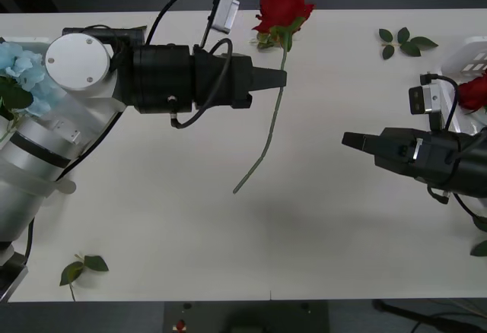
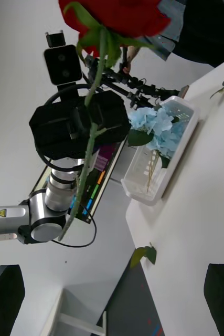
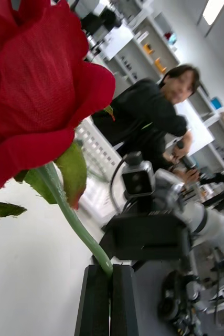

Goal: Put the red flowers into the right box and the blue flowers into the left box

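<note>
My left gripper (image 1: 280, 79) is shut on the thin green stem of a red rose (image 1: 282, 4), held above the table's far middle, bloom away from me and stem end hanging toward me. Close up, the bloom (image 3: 33, 100) rises from the closed fingers (image 3: 98, 299). My right gripper (image 1: 348, 141) hovers open at the right, a short way from the stem (image 2: 88, 142), pointing at it. Another red flower (image 1: 475, 90) lies in the right box (image 1: 466, 53). Blue flowers (image 1: 23, 71) lie at the far left, in the left box (image 2: 167, 173).
Loose green leaf sprigs lie at the far right (image 1: 403, 42), at the near left (image 1: 80, 268) and at the right edge (image 1: 481, 248). The white table (image 1: 190, 219) is open between the arms. A person sits in the room behind.
</note>
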{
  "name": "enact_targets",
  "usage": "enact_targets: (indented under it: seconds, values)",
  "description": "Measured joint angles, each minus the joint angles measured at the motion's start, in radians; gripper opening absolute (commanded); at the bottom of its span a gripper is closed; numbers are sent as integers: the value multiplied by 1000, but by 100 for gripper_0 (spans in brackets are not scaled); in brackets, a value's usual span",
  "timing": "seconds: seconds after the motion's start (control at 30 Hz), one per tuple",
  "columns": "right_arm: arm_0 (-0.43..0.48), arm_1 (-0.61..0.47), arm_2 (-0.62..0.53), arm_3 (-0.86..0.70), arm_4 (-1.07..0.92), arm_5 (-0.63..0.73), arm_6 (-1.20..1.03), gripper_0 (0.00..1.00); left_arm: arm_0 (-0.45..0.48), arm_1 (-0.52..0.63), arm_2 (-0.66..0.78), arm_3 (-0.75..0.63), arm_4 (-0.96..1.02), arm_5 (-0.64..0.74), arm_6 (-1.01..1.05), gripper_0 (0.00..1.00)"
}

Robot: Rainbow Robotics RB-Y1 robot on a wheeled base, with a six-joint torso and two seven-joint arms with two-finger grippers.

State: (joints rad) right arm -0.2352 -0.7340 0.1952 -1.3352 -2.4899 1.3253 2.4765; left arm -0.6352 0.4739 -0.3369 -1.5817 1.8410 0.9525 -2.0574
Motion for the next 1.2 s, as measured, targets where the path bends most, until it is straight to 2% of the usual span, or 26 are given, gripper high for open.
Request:
enact_targets:
  seconds: [0.33,0.7,0.83,1.2]
  values:
    - [7,131,0,-3,0,0,14,100,0,-15,18,0,199,0,-169,0]
    - [7,222,-1,-62,-58,0,51,100,0,-15,62,0,263,37,-181,0]
    - [7,256,-3,-81,-58,0,52,100,0,-15,66,0,280,37,-239,0]
    - [5,355,-3,-118,-2,-30,52,100,0,-15,66,0,280,37,-243,0]
